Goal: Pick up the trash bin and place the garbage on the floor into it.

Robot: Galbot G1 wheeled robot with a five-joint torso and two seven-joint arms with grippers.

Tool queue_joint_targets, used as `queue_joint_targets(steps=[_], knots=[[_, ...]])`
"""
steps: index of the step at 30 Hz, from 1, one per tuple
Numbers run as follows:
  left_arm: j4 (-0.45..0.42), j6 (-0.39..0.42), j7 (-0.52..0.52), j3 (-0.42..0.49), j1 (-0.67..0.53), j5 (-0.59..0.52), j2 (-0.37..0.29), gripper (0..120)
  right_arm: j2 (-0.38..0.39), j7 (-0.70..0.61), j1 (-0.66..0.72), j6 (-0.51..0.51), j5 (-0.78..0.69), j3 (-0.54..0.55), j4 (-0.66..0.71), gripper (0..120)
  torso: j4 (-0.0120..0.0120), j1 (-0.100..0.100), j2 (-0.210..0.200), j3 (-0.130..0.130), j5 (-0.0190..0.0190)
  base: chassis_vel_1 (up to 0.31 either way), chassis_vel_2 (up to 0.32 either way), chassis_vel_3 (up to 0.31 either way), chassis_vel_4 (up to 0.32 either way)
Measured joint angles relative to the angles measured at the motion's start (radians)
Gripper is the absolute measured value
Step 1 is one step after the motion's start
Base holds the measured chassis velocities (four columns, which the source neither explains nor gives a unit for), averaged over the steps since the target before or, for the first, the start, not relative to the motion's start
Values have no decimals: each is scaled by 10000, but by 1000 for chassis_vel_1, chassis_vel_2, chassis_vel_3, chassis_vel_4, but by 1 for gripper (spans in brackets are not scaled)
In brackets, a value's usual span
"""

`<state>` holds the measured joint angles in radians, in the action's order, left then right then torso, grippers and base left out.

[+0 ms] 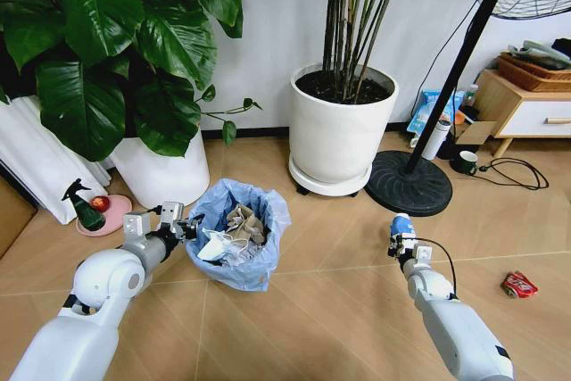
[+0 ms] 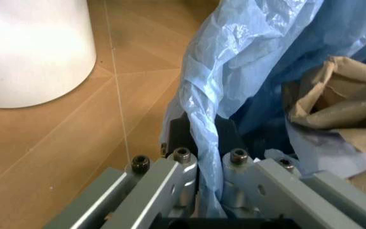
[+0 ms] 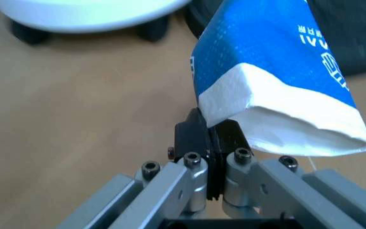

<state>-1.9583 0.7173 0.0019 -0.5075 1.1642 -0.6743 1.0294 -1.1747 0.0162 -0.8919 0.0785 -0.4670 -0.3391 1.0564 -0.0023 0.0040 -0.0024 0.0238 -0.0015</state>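
Left gripper is clenched on the blue liner at the rim of the trash bin, which sits on the floor before the white plant pots and holds paper wads. Right gripper grasps a blue-white paper packet, held to the bin's right. A red can lies on the floor at far right.

The dark body of the trash bin is hidden by its blue liner, and the lower contents are buried under paper wads. In the left wrist view the bin rim is covered by plastic — only the liner is seen pinched. The blue-white paper packet is cut off at the upper edge of the right wrist view, its lettering only partly readable. The red can is too small for its print to be read.
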Motion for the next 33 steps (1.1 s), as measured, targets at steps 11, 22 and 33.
queue_joint_targets(steps=[11,22,33], knots=[[-13,0,-40,-58,28,-11,6,0,1628,-943,-619,1132,-1770,1634,4562,0,0,0,0,0,3,0,0,0,0],[18,4,-43,-17,33,12,30,0,2547,-1784,-501,1674,-3436,2898,7778,0,0,0,0,0,4,0,0,0,0],[50,21,-45,74,12,13,-24,0,2938,-1707,612,2278,-5155,3654,10220,0,1,0,0,0,6,0,0,0,0]])
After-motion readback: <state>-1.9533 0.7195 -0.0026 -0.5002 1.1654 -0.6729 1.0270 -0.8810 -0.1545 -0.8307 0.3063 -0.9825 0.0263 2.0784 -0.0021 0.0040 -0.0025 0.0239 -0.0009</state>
